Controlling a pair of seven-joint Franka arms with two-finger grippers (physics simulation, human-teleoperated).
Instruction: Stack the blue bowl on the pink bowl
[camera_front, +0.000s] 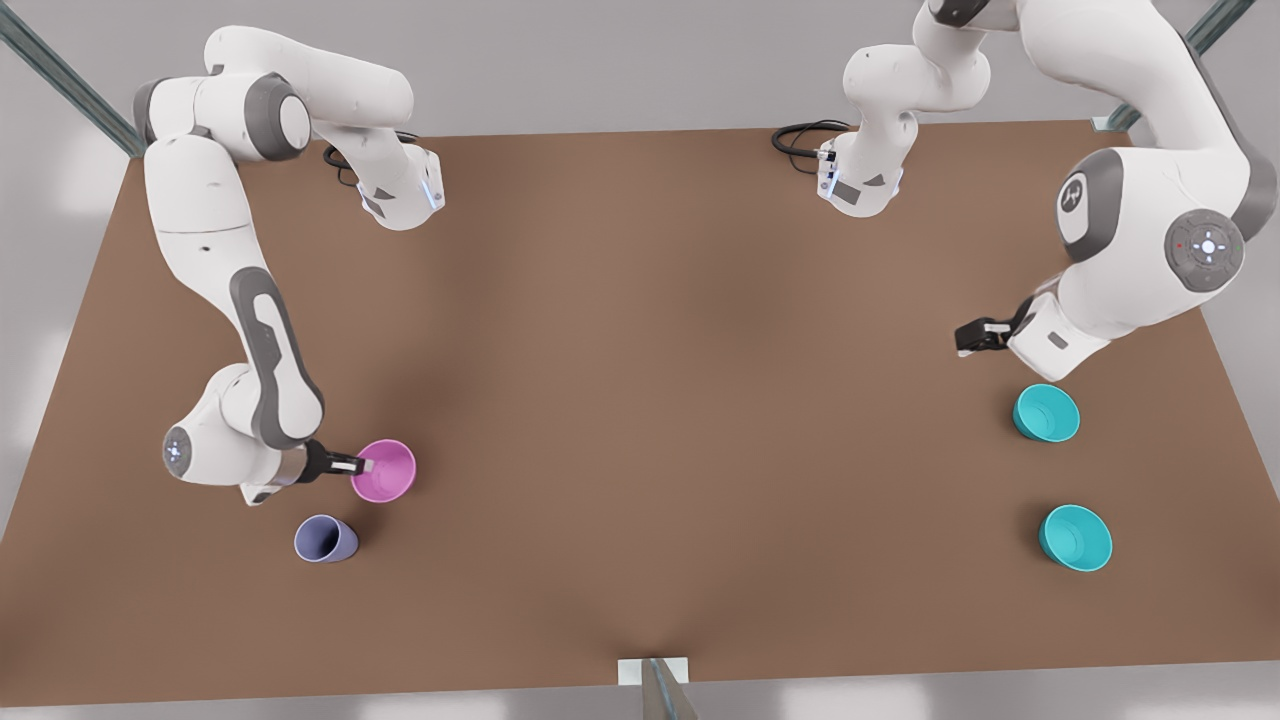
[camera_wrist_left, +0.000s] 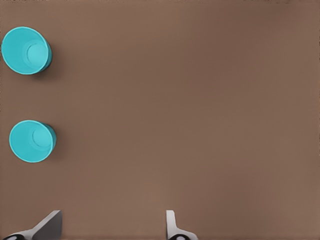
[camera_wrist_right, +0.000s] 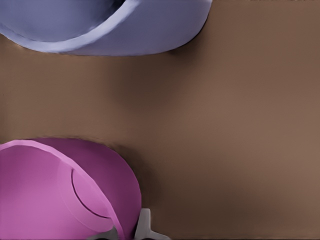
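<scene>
Front view, brown table (camera_front: 640, 400) under grey walls, right gripper (camera_front: 362, 465) pinching the pink bowl (camera_front: 385, 470) rim beside the lavender cup (camera_front: 325, 539), left gripper (camera_front: 968, 337) spread wide above the table near two blue bowls (camera_front: 1046, 413), (camera_front: 1075, 537), arm bases visible.

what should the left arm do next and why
Probably lower the open left pincer to the nearer blue bowl, at its rim: it hangs beside that bowl, holding nothing, while the right pincer grips the pink bowl by its rim.
</scene>
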